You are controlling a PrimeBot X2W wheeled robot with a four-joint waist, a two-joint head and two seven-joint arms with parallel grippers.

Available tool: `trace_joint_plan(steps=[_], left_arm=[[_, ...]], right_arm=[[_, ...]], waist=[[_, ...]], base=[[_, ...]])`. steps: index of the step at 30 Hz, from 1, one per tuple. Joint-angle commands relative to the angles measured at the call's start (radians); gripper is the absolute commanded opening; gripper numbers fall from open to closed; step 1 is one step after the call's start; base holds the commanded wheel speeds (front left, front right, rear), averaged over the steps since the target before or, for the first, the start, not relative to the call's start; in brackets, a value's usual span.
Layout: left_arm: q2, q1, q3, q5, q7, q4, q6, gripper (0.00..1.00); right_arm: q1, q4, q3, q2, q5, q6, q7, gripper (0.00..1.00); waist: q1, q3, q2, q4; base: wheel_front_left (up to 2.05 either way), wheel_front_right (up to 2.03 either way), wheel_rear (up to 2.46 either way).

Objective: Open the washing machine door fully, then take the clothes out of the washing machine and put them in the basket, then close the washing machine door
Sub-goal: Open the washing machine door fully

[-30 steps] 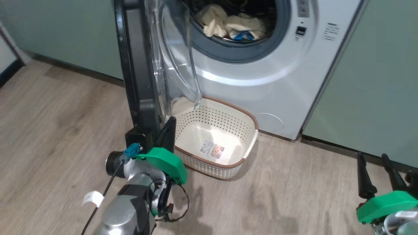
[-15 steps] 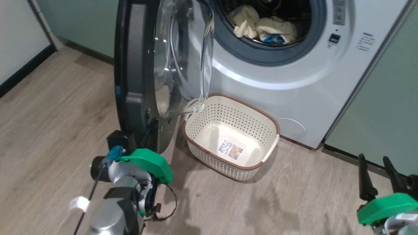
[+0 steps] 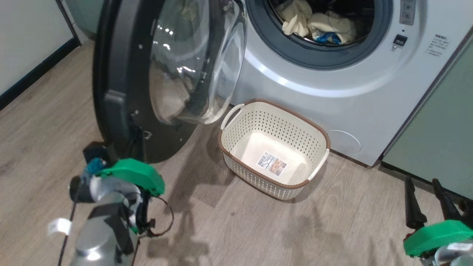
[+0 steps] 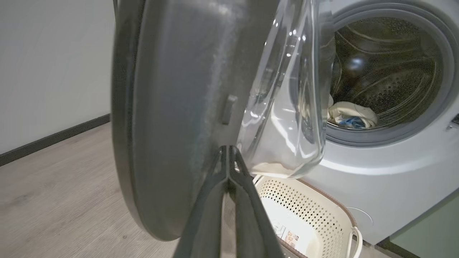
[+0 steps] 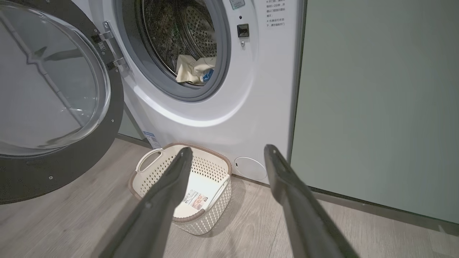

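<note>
Jaws of the left gripper (image 4: pixel 228 150) are pressed flat together and hold nothing. Their tips sit low on the dark inner face of the door (image 3: pixel 111 74), beside its glass bowl (image 3: pixel 192 66). Jaws of the right gripper (image 5: pixel 227 148) stand wide apart and empty at the near right, well apart from everything. The door hangs part-swung at the left of the washer (image 3: pixel 295 96). The clothes (image 3: pixel 325 26) lie in the drum (image 5: pixel 197 25), and the basket (image 3: pixel 266 125) sits empty on the floor (image 3: pixel 221 229) just in front of the washer.

Closed tips can only push, so they may skid off the glossy face. The door could then drift back toward the basket's left handle (image 3: pixel 231 114).

In the head view the left tips are hard to tell from the dark door, and the door's top is cut off. The drum is dark, so the number of garments cannot be told. How firmly the tips press on the door is uncertain.
</note>
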Motion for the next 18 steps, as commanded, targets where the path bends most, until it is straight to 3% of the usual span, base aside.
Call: trace_joint_plan(steps=[1,18], left_arm=[[0.041,-0.065,0.053,0.005,-0.006,-0.024,-0.003,0.00],[0.075,-0.160,0.236,0.034,-0.006,0.087,-0.016,0.00]], right_arm=[[-0.033,-0.031,0.023,-0.029,0.004,0.001,-0.010,1.00],[-0.065,-0.032,0.052,-0.065,0.006,0.001,-0.010,1.00]], waist=[[0.0000,0.006,0.0000,0.000],[0.0000,0.060,0.0000,-0.021]], base=[[0.00,0.00,0.00],[0.00,0.00,0.00]])
